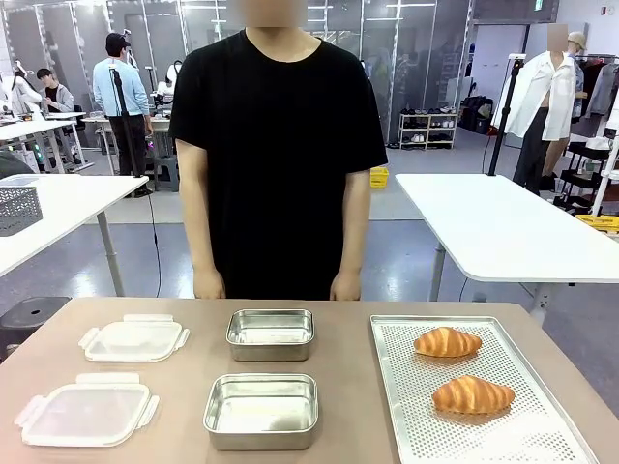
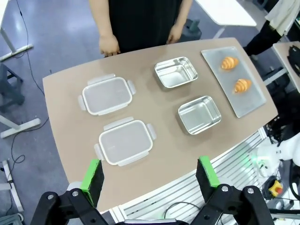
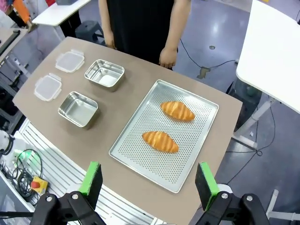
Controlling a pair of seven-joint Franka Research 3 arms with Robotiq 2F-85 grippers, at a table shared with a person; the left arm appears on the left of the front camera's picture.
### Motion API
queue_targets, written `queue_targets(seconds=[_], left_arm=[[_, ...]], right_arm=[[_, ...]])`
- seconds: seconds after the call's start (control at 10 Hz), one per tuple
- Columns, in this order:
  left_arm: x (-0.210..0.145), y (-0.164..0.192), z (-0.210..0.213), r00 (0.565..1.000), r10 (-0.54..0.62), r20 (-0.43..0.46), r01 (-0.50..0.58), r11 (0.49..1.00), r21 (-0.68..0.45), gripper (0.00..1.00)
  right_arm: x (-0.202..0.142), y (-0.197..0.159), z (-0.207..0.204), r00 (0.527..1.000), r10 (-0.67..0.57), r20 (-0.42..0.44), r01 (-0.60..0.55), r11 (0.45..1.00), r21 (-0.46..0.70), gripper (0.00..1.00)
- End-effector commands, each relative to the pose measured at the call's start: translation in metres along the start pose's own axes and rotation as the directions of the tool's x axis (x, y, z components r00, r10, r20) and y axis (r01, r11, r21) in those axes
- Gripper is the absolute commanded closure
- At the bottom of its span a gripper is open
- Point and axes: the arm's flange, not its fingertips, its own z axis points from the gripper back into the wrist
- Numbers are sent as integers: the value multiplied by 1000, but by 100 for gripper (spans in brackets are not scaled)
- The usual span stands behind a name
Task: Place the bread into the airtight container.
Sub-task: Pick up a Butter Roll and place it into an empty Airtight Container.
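Your right tool (image 3: 149, 180) hangs high above the counter (image 3: 117, 110), its green-padded fingers spread wide with nothing between them. Your left tool (image 2: 150, 174) is the same, wide apart and empty, high over the left end.

The bread is two golden-brown, ridged croissants on a flat perforated metal tray (image 1: 416, 425) at the robot's right end of the counter. The near croissant (image 1: 473, 394) lies towards the robot's edge and the far croissant (image 1: 447, 341) just beyond it, the two not touching. Just left of the tray, in the middle, stand two shallow rectangular stainless-steel containers, both open and empty: the near container (image 1: 261, 411) and the far container (image 1: 270, 333). Two translucent plastic clip lids (image 1: 134, 339) lie further left. The person (image 1: 276, 145) stands at the far edge, hands down by the counter's rim.

What matters for you is that the tray sits on the right arm's side, well ahead of the right tool, so that arm is much the nearer. From the right wrist, the near croissant's long axis runs slantwise, not far off the line between the two fingers. I'd judge you need to roll the wrist so the fingers close across its narrow width, then carry it leftwards to the near container.
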Motion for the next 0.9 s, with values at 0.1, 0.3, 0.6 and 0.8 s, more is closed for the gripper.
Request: queue_targets(seconds=[0.1, 0.3, 0.6, 0.8], left_arm=[[2, 0, 2, 1000, -10, -2, 10, 1000, 6, 0], [2, 0, 2, 1000, -10, -2, 10, 1000, 6, 0], [2, 0, 2, 1000, -10, -2, 10, 1000, 6, 0], [2, 0, 2, 1000, -10, -2, 10, 1000, 6, 0]], right_arm=[[0, 0, 0, 1000, 0, 0, 0, 1000, 0, 0], [38, 2, -9, 965, 159, -210, -145, 986, 82, 0], [61, 29, -52, 797, 440, -414, -415, 897, 154, 0], [57, 35, -95, 626, 586, -514, -538, 802, 258, 0]])
